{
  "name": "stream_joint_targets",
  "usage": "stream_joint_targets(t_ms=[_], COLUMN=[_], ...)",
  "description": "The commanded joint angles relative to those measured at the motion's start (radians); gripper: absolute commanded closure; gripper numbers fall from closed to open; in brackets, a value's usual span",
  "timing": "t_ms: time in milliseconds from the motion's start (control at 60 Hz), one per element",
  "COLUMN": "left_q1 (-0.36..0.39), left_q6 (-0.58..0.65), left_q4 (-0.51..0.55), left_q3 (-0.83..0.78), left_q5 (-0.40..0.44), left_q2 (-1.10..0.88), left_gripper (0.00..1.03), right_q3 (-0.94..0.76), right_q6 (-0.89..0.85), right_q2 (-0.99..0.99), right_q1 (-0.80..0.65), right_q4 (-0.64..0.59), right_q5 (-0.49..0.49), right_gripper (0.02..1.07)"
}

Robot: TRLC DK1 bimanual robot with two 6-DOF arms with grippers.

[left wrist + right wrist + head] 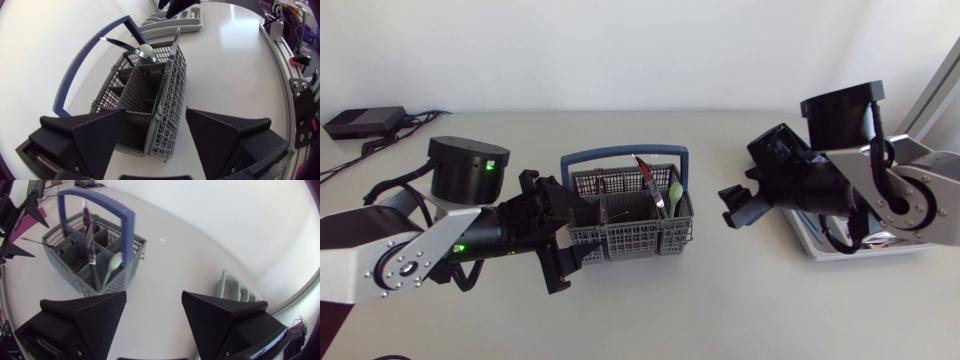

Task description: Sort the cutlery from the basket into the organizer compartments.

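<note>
Left claw (pixel 155 115) gapes astride the basket's (pixel 630 242) end, likely steadying it; right claw (pixel 154 295), released and empty, hovers short of the cutlery (pixel 658 190) standing inside; the organizer (pixel 239 287) waits by the table's (pixel 650 310) right edge.

i had a pale table (pixel 650 310) under the camera, and at its far left corner a flat black box (pixel 363 122) lay with dark cables (pixel 375 145) trailing off it.

A pale off-white table (pixel 650 310) under soft, even light. At 10 o'clock sits 1 flat black box (pixel 362 121) with cables (pixel 418 116) beside it; a plain white wall (pixel 620 50) spans 12 o'clock.
</note>
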State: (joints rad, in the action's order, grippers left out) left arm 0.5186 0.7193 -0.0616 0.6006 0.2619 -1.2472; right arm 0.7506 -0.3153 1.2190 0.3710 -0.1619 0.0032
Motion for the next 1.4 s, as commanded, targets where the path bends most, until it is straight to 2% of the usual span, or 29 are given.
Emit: stream_joint_targets(t_ms=[0,283,400,550,633,867,950,1183,1383], left_q1=[-0.009,-0.023,-0.026,-0.026,-0.025,-0.006,0.000,0.003,0.000], left_q6=[0.023,0.017,0.014,0.008,0.005,-0.008,-0.012,-0.015,-0.026], left_q4=[-0.030,-0.061,-0.069,-0.076,-0.078,-0.083,-0.089,-0.103,-0.103], left_q3=[0.024,0.053,0.070,0.076,0.077,0.077,0.079,0.082,0.079], left_q5=[0.019,0.053,0.065,0.073,0.074,0.074,0.074,0.074,0.076], left_q2=[-0.040,-0.092,-0.118,-0.126,-0.132,-0.153,-0.159,-0.170,-0.164], left_gripper=[0.27,0.47,0.59,0.72,0.79,0.83,0.84,1.00,1.00], right_q3=[-0.040,-0.069,-0.069,-0.089,-0.100,-0.126,-0.134,-0.148,-0.152], right_q6=[0.055,0.067,0.055,0.038,0.038,0.033,0.028,0.021,0.013], right_q2=[-0.039,-0.058,-0.065,-0.107,-0.125,-0.162,-0.162,-0.144,-0.128], right_q1=[0.078,0.195,0.244,0.302,0.307,0.338,0.347,0.350,0.359], right_q4=[-0.016,-0.014,-0.016,-0.018,-0.027,-0.042,-0.041,-0.022,-0.007], right_q5=[0.026,0.052,0.043,0.012,-0.057,-0.166,-0.178,-0.198,-0.207], right_gripper=[0.27,0.27,0.27,0.27,0.27,0.27,0.27,0.27,0.27])
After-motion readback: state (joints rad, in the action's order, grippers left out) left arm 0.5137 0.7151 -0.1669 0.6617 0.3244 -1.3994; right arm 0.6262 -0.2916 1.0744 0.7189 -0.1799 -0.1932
